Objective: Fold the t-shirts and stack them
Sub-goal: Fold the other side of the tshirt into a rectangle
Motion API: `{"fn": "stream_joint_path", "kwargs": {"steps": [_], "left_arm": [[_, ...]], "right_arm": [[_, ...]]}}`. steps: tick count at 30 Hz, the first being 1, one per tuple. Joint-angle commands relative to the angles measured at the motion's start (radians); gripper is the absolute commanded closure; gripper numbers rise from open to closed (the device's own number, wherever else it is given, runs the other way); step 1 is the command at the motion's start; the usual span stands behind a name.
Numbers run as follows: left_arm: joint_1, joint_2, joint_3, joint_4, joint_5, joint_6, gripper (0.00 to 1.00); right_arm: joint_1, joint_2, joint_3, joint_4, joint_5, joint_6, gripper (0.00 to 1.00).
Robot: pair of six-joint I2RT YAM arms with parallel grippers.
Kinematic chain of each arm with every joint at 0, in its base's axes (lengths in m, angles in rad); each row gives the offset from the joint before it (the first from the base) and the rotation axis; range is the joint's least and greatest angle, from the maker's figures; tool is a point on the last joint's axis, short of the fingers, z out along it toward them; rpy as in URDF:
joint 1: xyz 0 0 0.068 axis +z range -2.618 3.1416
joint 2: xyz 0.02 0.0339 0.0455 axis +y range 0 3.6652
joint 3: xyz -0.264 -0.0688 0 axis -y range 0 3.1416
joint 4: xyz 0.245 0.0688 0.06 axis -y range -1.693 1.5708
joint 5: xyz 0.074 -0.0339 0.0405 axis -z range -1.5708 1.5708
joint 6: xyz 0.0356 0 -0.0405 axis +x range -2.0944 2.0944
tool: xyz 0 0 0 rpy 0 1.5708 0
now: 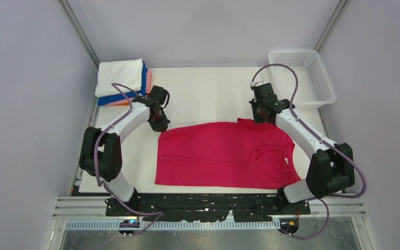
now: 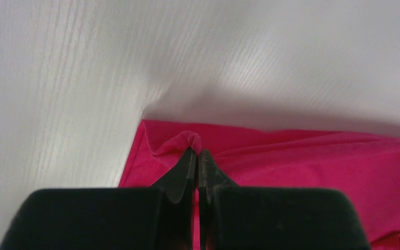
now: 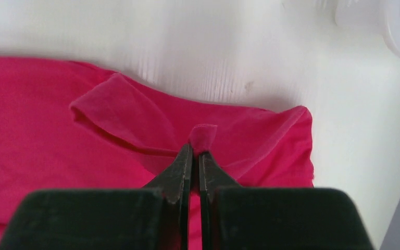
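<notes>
Your two arms (image 1: pixel 130 119) have white links and black joints, a purple cable (image 1: pixel 278 65) loops behind each gripper (image 2: pixel 198 153), and black fingers (image 2: pixel 179 174) taper to points.

The magenta-red cloth t-shirt (image 1: pixel 224 153) lies spread on my white table (image 1: pixel 208 94), toward the near edge. My left tool (image 1: pixel 160 125) sits at its far left corner, my right tool (image 1: pixel 261 115) at its far right. A stack of folded cloth t-shirts (image 1: pixel 121 79) fills the table's far left corner; a white plastic mesh basket (image 1: pixel 320 78) stands far right, perhaps overhanging.
</notes>
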Motion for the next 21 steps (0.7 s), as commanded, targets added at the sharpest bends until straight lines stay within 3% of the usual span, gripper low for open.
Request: {"fn": "stream_joint_path", "kwargs": {"steps": [1,13,21], "left_arm": [[-0.029,-0.087,-0.048,0.025,-0.048,0.013,1.00],[-0.062,-0.244,-0.196,0.031,-0.107,0.011,1.00],[-0.070,-0.289,-0.240,0.046,-0.109,0.013,1.00]], "right_arm": [[0.038,-0.137,-0.049,-0.091,0.100,0.042,0.95],[0.131,-0.385,-0.127,-0.339,0.228,0.158,0.95],[0.178,-0.453,-0.078,-0.429,0.166,0.135,0.95]]}}
